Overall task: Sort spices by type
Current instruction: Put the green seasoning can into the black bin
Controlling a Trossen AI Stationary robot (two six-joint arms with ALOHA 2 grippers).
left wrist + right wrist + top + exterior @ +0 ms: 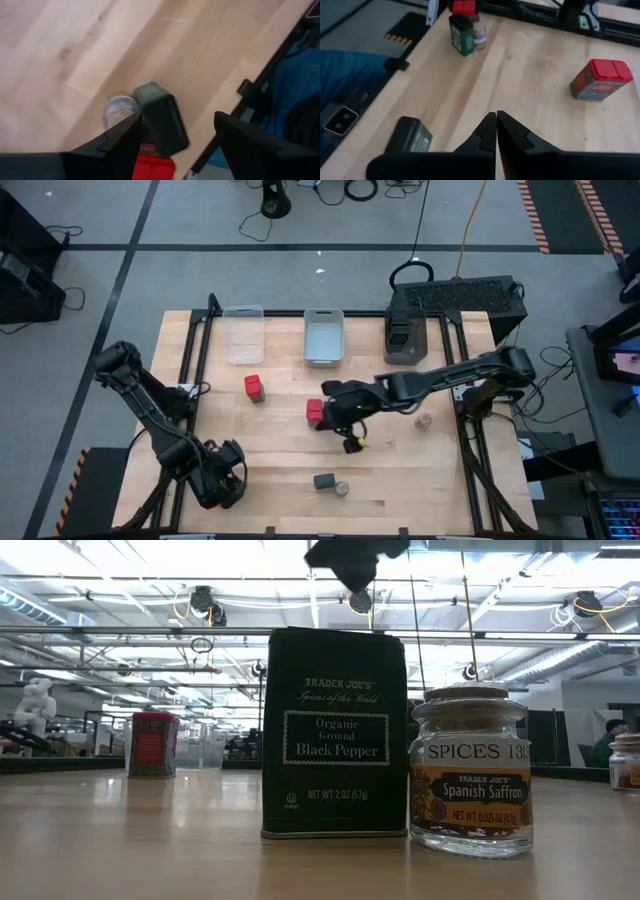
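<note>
My left gripper (228, 478) hangs open over the table's near left part. Below it, in its wrist view, stand a dark tin (160, 120), a round jar (120, 107) and something red (152, 167); the tin shows between the fingers of my left gripper (177, 117). The same group (465, 30) shows ahead in the right wrist view. My right gripper (496, 117) is shut and holds nothing above mid-table (338, 420), beside a red tin (315, 412). Another red tin (255, 388) stands farther left. A black pepper tin (335, 730) and a saffron jar (470, 775) stand at the near edge.
Three bins line the far edge: clear (243, 332), pale blue (323, 338) and dark (405, 340). A lone jar (423, 421) stands at the right. A small dark and yellow part sits on the near side of my right gripper. Bare wood lies between the groups.
</note>
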